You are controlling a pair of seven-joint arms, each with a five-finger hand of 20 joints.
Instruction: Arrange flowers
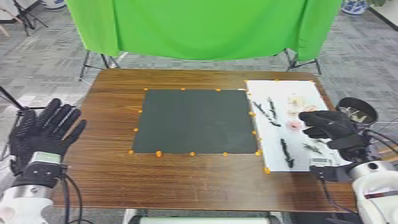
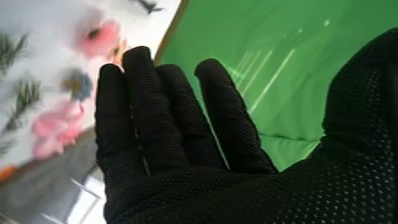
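Behind the brown tabletop (image 1: 107, 125) there is a big green cloth (image 1: 204, 30), and the floor (image 1: 49, 57) is gray. A dark gray mat (image 1: 195, 120) lies in the middle of the tabletop, with little orange dots along its sides. A white sheet (image 1: 282, 87) lies near the right edge, going from close to the far right corner toward the near edge.

The flowers are on the white sheet. One flower (image 2: 99, 39) is pink with a dark middle. Another pink flower (image 2: 58, 125) looks soft and puffy. Between them is a blue-gray flower (image 2: 78, 85), a bit blurry. A green sprig (image 2: 25, 95) has thin, spiky leaves. Long dark stems (image 1: 286, 152) lie along the side of the sheet by the mat.

The right hand (image 1: 329, 125) is above the sheet's right side, near the tabletop's right edge. In the right wrist view, the right hand (image 2: 204, 195) has long straight fingers, a little apart, with its thumb out wide. It pinches nothing.

The left hand (image 1: 44, 125) is up by the tabletop's left edge, with straight fingers spread apart and nothing in it.
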